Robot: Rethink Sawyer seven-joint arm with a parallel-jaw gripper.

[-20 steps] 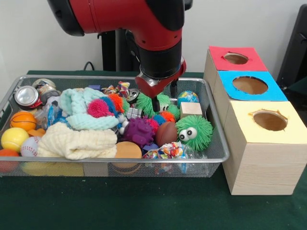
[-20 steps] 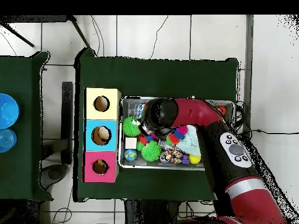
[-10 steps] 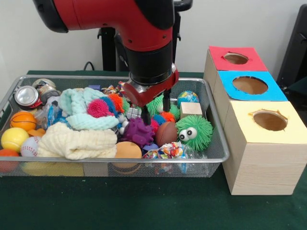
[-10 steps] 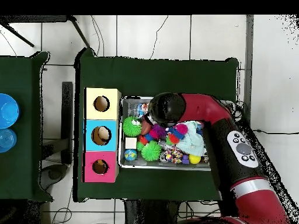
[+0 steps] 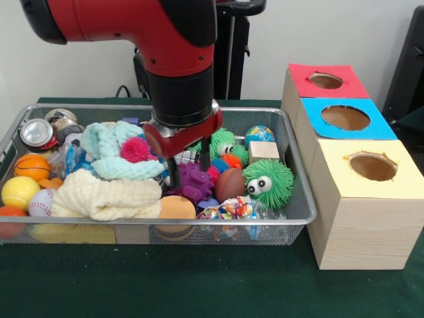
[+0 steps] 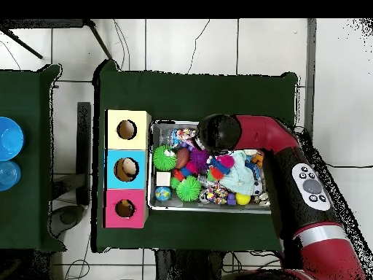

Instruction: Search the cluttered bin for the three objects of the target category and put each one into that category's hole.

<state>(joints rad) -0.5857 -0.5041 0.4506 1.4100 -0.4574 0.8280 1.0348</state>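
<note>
Over the middle of the bin (image 5: 291, 132) I see my hand (image 5: 189, 173) hanging with its two black fingers (image 5: 205, 156) spread apart, one on each side of a purple spiky ball (image 5: 192, 183); whether they touch it I cannot tell. Just right of that ball lie a brown football (image 5: 230, 183) and a green fuzzy ball with googly eyes (image 5: 268, 183). A cream cloth (image 5: 106, 197) and a mint knitted cloth (image 5: 109, 149) fill the left half, with a crushed can (image 5: 38, 133) at the far left corner. Beside the bin stand three wooden boxes on the dark green surface (image 5: 199, 285); the hole (image 5: 325, 81) in the red face is farthest from the camera. Behind is a pale wall (image 5: 331, 33).
</note>
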